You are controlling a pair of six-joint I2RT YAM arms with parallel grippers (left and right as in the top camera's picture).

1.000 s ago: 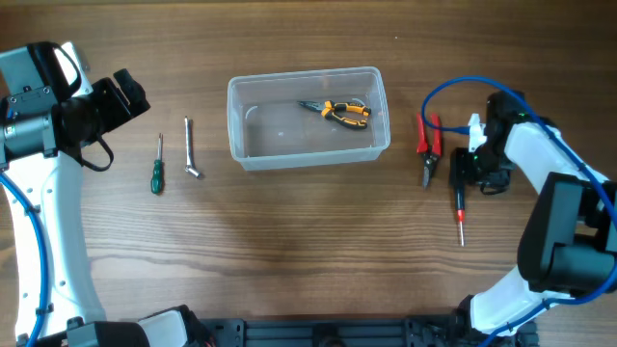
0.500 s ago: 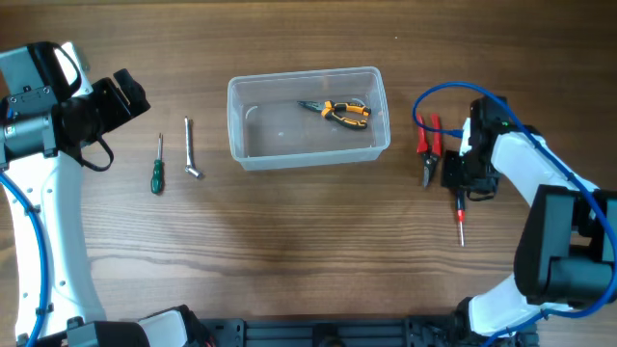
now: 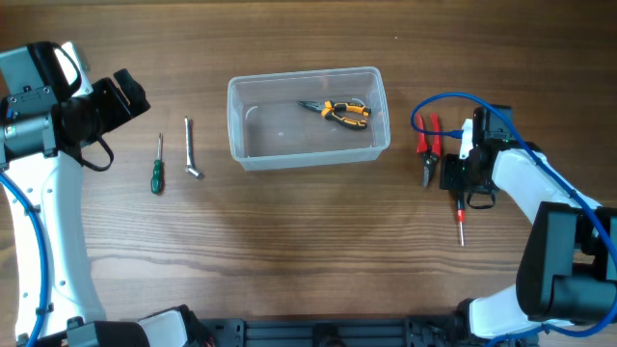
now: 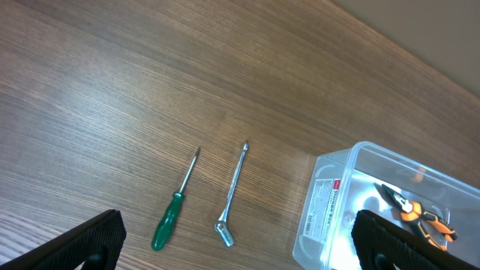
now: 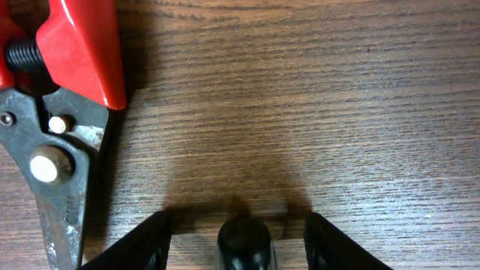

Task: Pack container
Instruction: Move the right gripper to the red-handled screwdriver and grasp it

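The clear plastic container (image 3: 253, 141) stands at the table's middle, with orange-and-black pliers (image 3: 339, 111) inside; it also shows in the left wrist view (image 4: 330, 217). My right gripper (image 3: 462, 185) is low over the black handle end of a red-and-black screwdriver (image 3: 461, 214). In the right wrist view my right gripper (image 5: 236, 221) is open, with the black handle end (image 5: 244, 244) between its fingers (image 5: 139, 244), apart from both. Red pliers (image 5: 64, 90) lie just to the left. My left gripper (image 3: 125, 96) is open and empty, high at the far left.
A green screwdriver (image 3: 156, 169) and a silver wrench (image 3: 191, 147) lie left of the container; both show in the left wrist view, the screwdriver (image 4: 172, 214) and the wrench (image 4: 231, 199). The red pliers (image 3: 427, 145) lie right of the container, beside my right gripper.
My right gripper has moved left and down the table, coming over the red-and-black screwdriver's handle end. The left arm has not moved.
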